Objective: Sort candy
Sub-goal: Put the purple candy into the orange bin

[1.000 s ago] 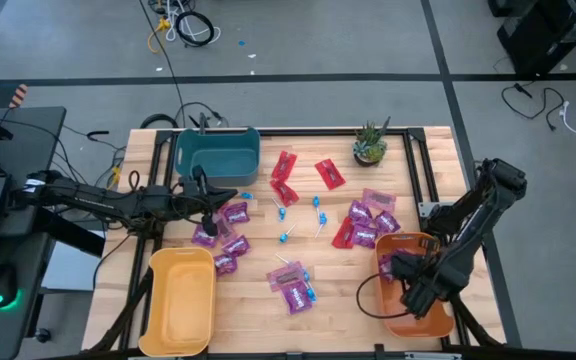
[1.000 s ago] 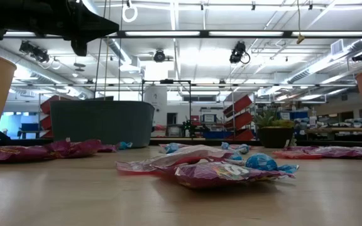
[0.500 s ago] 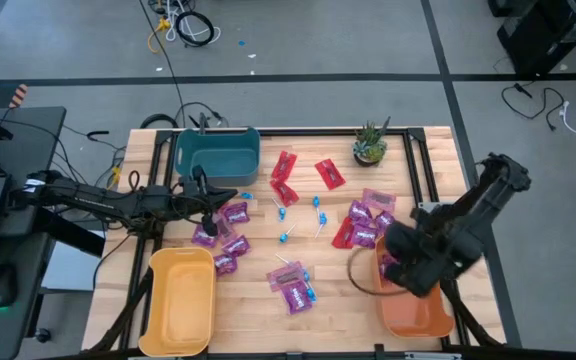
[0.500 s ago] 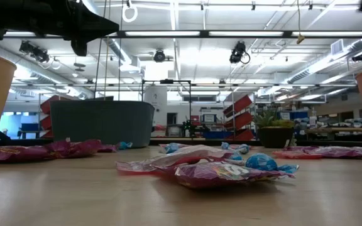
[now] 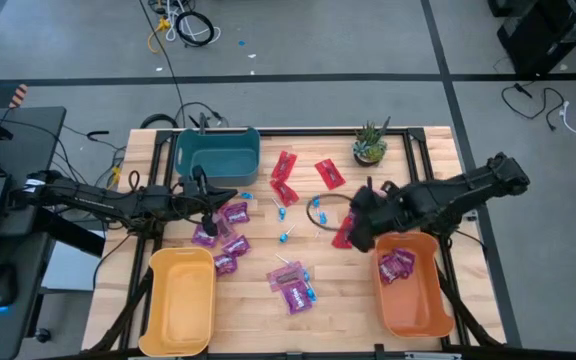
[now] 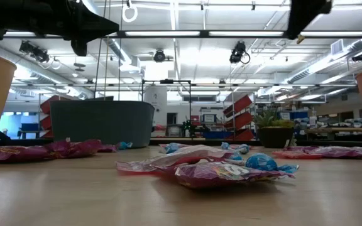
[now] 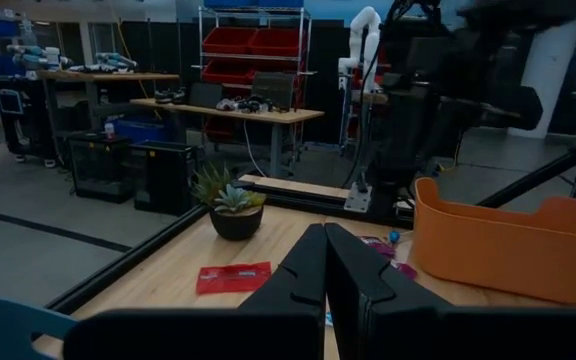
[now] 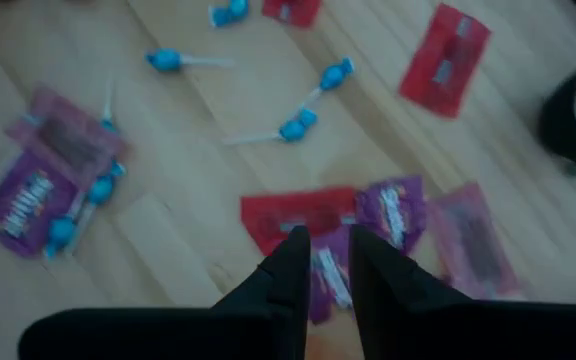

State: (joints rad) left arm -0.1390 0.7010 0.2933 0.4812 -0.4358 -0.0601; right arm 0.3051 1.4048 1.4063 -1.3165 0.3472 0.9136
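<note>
A wooden desk point(image 5: 258, 310) carries scattered candy: purple packets point(image 5: 234, 212), red packets point(image 5: 329, 173) and blue lollipops point(image 5: 286, 236) lie at its middle. The right pincer point(image 8: 323, 262) hangs above the red and purple packets beside the orange bin point(image 5: 413, 300), fingers slightly apart, empty. Two purple packets lie inside that bin. The left pincer point(image 7: 324, 262), closed and empty, waits near the teal bin point(image 5: 217, 152).
</note>
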